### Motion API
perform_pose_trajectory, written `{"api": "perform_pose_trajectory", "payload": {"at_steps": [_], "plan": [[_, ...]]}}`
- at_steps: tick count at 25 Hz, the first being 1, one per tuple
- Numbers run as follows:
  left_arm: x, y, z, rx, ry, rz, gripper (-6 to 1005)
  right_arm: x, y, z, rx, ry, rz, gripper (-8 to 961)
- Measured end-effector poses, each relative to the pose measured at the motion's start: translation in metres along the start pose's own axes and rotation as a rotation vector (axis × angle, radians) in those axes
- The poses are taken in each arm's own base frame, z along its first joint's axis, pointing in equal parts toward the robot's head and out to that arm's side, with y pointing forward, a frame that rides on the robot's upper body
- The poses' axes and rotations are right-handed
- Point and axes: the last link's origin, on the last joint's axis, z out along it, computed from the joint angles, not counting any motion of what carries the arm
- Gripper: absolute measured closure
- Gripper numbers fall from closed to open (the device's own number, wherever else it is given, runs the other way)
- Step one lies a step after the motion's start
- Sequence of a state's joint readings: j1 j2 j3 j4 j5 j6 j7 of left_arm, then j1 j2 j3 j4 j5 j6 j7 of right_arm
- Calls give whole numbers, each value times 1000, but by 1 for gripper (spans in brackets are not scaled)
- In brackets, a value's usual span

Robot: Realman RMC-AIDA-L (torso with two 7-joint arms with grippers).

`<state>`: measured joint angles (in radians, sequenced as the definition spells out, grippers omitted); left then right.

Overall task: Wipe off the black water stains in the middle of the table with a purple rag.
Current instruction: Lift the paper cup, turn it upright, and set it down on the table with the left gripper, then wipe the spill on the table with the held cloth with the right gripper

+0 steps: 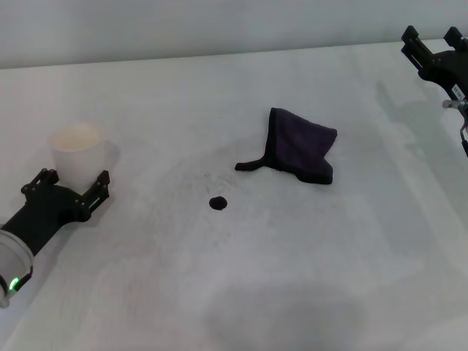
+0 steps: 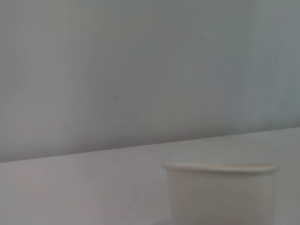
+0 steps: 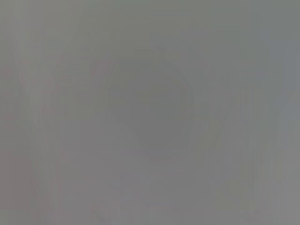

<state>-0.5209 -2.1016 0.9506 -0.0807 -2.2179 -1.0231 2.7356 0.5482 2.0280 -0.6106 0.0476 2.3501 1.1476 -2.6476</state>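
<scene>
From the head view I see the purple rag (image 1: 301,150), a soft crumpled cloth with a thin strip tail, lying on the matte white tabletop (image 1: 329,256), near the small round black water stains (image 1: 218,202) but not touching. My left gripper (image 1: 72,184) has its fingers spread open around a white paper cup (image 1: 76,150). My right gripper (image 1: 437,45) sits at the far right edge, cut off; its fingers are open

The left wrist view adds only the cup's rim (image 2: 219,168) against a grey wall (image 2: 140,70)

The right wrist view gives me a featureless grey blur
</scene>
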Motion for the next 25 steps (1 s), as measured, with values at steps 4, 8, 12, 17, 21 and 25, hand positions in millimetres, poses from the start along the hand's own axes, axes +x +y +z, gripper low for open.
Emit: {"api": "perform_pose_trajectory", "payload": {"at_steps": [4,8,12,17,21,25], "plan": [[-2,-1,-2,10,-2,-7,216,0,0,0,0,0,0,84],[-2,0,-3,6,3,6,198,0,0,1,-1,0,0,84],[-1,0,-3,2,4,9,150,0,1,1,-2,0,0,84],[-6,1,-6,5,-7,0,123,-1,1,2,-4,-2,0,84],[-13,1,-14,13,-16,-8,121,-1,1,2,-5,-4,-1,84],[-20,-1,-25,27,-10,-8,120,-1,1,2,-5,-4,-1,84]]}}
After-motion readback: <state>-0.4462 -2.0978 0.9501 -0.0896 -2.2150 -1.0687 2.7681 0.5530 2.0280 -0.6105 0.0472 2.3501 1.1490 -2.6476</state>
